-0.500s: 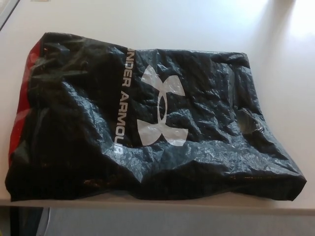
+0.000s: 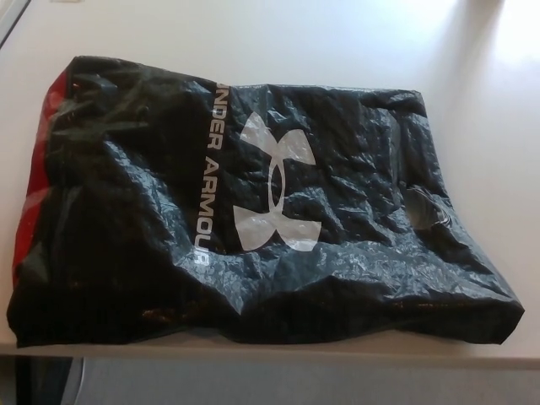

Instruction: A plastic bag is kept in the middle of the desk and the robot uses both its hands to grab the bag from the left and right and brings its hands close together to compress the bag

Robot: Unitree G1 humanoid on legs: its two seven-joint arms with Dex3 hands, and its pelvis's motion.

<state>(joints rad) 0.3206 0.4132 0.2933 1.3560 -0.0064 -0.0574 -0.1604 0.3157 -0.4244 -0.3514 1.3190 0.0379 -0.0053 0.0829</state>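
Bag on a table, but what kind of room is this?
Probably an office or workroom, though little shows. A black plastic shopping bag with a sports logo lies on a plain pale desk, with grey floor below its edge.

No robot arm, wrist or hand shows in the head view at this moment; both hands are out of frame.

- Bright, even light; desk (image 2: 337, 42) blown out toward the top right corner.
- Small specular glints across wrinkles of the black bag (image 2: 253, 202).
- Slightly soft focus, low resolution.
- Thin shadow under the bag's near edge.
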